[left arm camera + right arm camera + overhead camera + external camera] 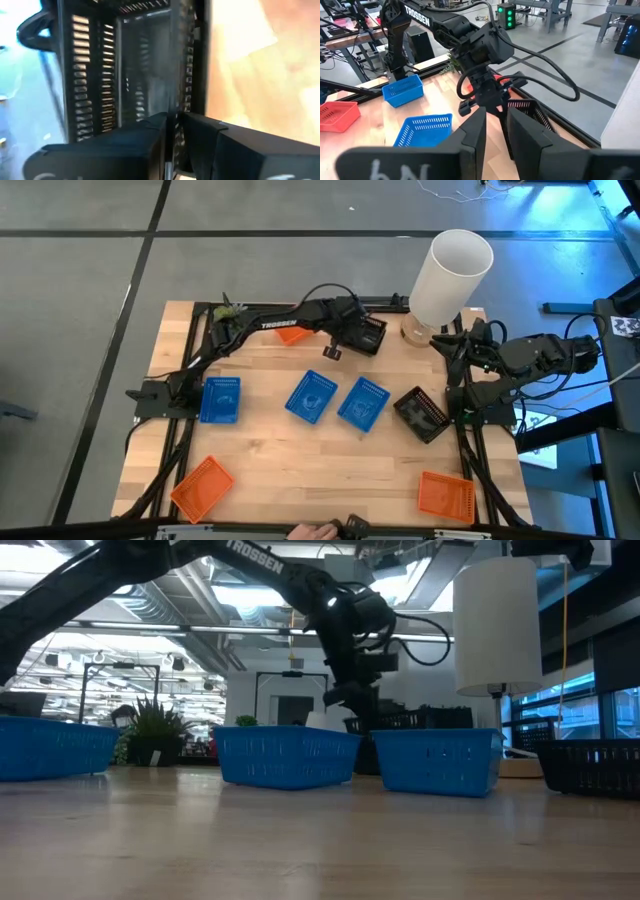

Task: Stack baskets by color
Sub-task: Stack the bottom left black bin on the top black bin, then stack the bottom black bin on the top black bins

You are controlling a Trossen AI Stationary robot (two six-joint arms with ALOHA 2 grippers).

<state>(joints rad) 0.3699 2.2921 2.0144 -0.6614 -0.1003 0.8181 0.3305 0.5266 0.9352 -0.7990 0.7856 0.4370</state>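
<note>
Black basket (366, 335) at the surface's (300, 460) far edge is met by the left gripper (333, 352); its fingers are slightly open. Its wall should be released squarely.

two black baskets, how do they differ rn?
One black basket sits at the table's far edge under the left gripper; the other black basket lies near the right arm's base, untouched. The far one sits at an angle to the table; the near one is rotated too. Both share black mesh walls.
</note>
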